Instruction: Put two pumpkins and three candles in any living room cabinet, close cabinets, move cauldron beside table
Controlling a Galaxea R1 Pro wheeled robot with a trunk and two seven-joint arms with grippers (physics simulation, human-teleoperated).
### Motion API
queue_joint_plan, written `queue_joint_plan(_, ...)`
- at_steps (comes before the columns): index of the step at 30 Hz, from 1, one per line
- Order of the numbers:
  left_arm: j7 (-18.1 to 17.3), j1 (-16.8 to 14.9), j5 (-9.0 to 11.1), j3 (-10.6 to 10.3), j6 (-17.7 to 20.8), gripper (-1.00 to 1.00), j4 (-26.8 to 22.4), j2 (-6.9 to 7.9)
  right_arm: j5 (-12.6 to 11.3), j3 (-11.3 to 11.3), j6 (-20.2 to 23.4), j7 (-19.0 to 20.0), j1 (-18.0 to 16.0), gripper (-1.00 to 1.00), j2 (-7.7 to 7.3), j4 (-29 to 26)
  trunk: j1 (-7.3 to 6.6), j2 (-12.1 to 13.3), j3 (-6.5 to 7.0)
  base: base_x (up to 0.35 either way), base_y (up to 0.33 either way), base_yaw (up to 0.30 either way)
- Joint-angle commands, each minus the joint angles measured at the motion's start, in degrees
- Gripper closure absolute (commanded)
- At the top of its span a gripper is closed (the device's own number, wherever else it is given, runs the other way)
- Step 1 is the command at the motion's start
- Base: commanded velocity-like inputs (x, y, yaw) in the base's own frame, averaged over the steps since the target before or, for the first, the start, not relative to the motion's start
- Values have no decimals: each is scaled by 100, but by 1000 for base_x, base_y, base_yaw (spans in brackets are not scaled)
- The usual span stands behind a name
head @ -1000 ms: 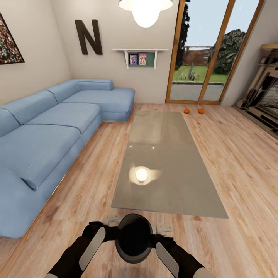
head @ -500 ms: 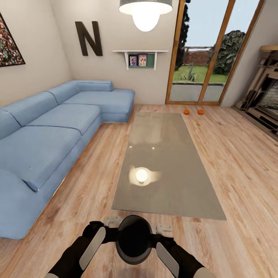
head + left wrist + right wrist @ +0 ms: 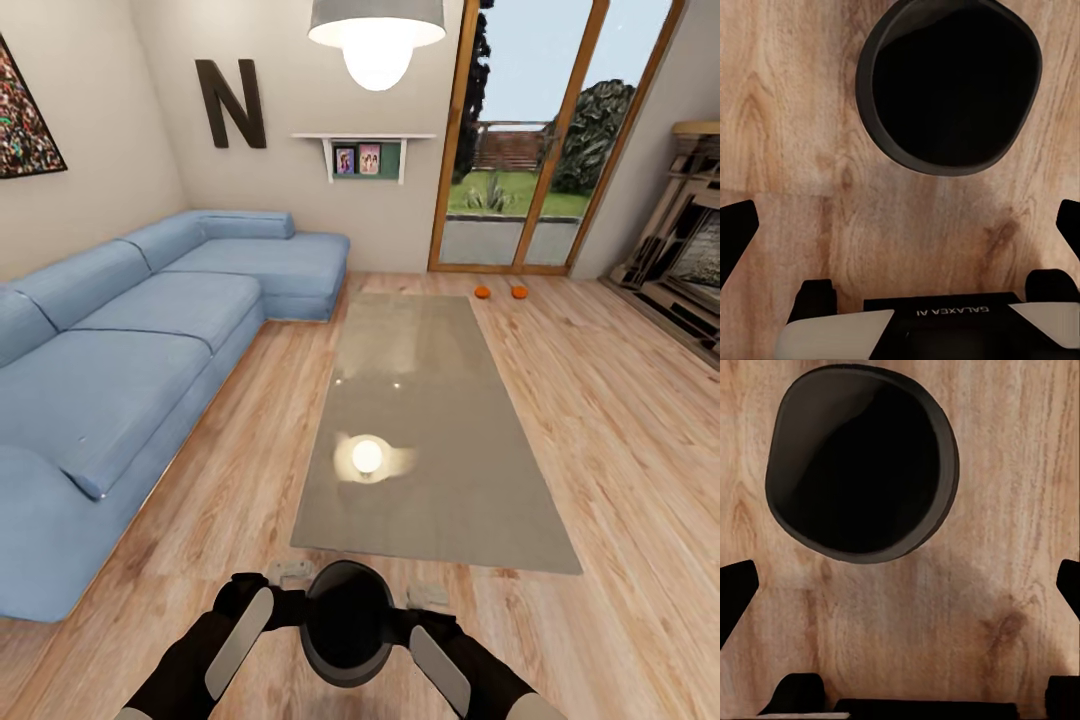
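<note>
My left hand (image 3: 262, 607) and my right hand (image 3: 418, 622) sit low in front of me, one on each side of the cauldron (image 3: 347, 620); from the head view each seems to press against the pot's flank, though I cannot tell whether there is real contact; in the left wrist view my left hand's fingers (image 3: 736, 234) stand wide apart with the cauldron (image 3: 949, 84) out ahead between them, not pinched; in the right wrist view my right hand's fingers (image 3: 735, 594) are likewise spread, the cauldron (image 3: 861, 463) beyond their tips, its wide black mouth facing the camera over the wooden floor (image 3: 1020, 510); just past my hands lies the near end of the table (image 3: 432, 430), its glossy grey top mirroring the ceiling lamp (image 3: 377, 38); far beyond the table's other end, near the glass doors (image 3: 540, 140), the two pumpkins (image 3: 482, 292) rest on the floor close together; off to my left hand's side runs the blue sofa (image 3: 130, 370); to my right hand's side stands a fireplace (image 3: 690, 240).
</note>
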Motion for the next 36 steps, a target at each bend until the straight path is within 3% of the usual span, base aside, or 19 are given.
queue_joint_plan(1,58,-4,60,-8,10,-100,-6,2,-261,33,2,-15,-1,-100,-51,14,-23,39,14,0,0,0)
queue_joint_plan(3,58,-4,60,-8,10,-100,-6,2,-418,37,-30,26,10,-100,-147,35,-67,119,50,0,0,0)
queue_joint_plan(7,58,-4,57,-8,10,-100,-6,2,-516,44,-78,340,59,-100,-302,68,-155,279,121,0,0,0)
queue_joint_plan(15,58,-4,52,-8,10,-100,-6,2,-457,53,-374,963,73,-100,-341,572,-330,600,265,0,0,0)
queue_joint_plan(25,58,-4,51,-8,10,-100,-6,1,-441,66,-964,1046,73,-100,-341,1126,-550,1001,445,-212,0,0)
queue_joint_plan(36,67,-4,46,-8,10,-100,-6,2,-459,74,-1126,1043,73,-100,-341,1215,-791,1443,642,-304,0,0)
